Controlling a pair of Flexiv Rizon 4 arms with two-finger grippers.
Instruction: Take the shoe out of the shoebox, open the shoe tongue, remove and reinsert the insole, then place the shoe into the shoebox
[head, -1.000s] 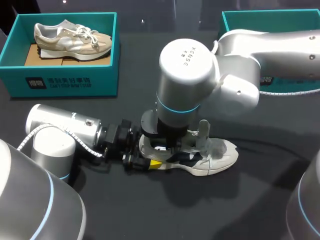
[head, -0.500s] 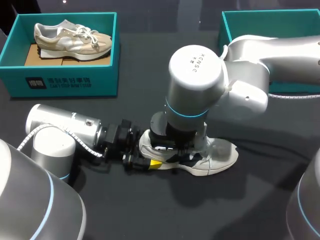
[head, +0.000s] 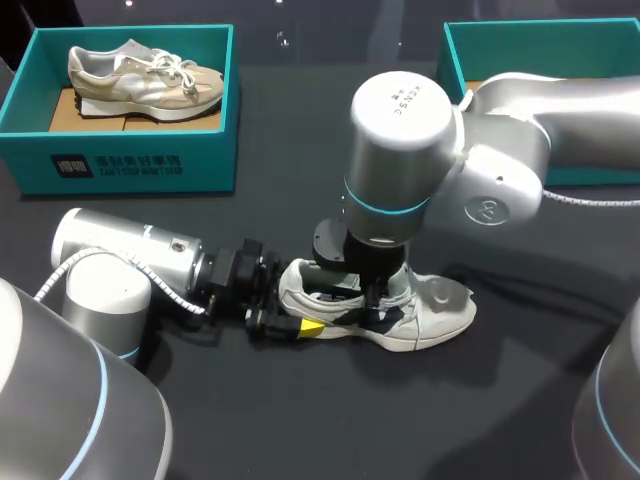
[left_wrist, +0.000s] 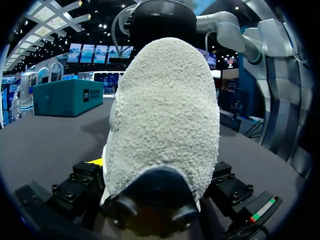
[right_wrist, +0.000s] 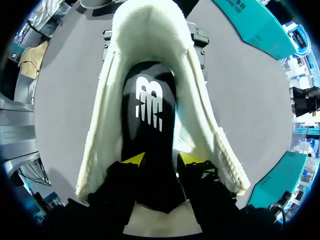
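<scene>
While right claw (right_wrist: 159, 160) pinches insole (right_wrist: 150, 100), forepart hidden.

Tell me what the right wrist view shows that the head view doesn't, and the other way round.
Only the right wrist view looks down into the shoe: the black insole with its white logo lies inside, and the right gripper is in the opening. Only the head view shows the second shoe lying in the far-left shoebox, and the worked shoe's toe. Both show the shoe on the dark table, with the left gripper at its heel.
</scene>
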